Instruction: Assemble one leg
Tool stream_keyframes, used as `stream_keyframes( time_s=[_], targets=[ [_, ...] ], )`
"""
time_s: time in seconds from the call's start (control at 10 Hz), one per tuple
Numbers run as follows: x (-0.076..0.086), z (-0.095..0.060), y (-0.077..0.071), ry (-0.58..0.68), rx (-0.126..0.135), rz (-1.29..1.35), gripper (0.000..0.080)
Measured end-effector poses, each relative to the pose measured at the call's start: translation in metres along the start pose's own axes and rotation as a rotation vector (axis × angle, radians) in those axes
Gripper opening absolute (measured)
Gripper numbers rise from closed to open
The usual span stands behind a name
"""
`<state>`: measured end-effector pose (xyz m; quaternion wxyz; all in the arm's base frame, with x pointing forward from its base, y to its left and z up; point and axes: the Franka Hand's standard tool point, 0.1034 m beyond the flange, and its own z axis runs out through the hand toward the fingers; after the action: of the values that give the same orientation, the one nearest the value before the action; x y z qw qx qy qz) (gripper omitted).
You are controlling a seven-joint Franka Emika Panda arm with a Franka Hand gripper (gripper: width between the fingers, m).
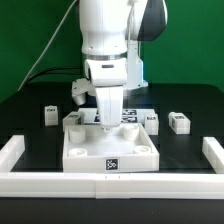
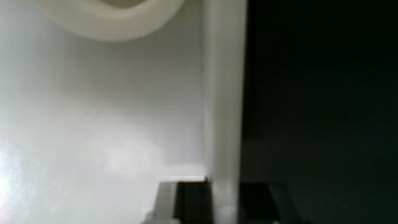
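The large white slab with corner holes lies in the middle of the table. My gripper points straight down over the slab's far edge, shut on its thin rim wall. In the wrist view the slab's far wall runs as a narrow white strip out from between my dark fingers. Beside it are the slab's white face and one round hole.
Loose legs lie at the exterior view's left and right, with one more by the slab's right corner. The marker board lies behind the slab. White border rails enclose the front and sides.
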<state>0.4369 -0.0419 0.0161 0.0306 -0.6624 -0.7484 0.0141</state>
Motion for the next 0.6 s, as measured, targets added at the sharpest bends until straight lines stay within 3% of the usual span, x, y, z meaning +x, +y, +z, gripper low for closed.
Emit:
stream_keyframes(
  time_s=[0.3, 0.6],
  targets=[
    [0.001, 0.0, 0.001, 0.0, -0.001, 0.01, 0.0057],
    [0.024, -0.003, 0.012, 0.007, -0.013, 0.107, 0.0057]
  ],
)
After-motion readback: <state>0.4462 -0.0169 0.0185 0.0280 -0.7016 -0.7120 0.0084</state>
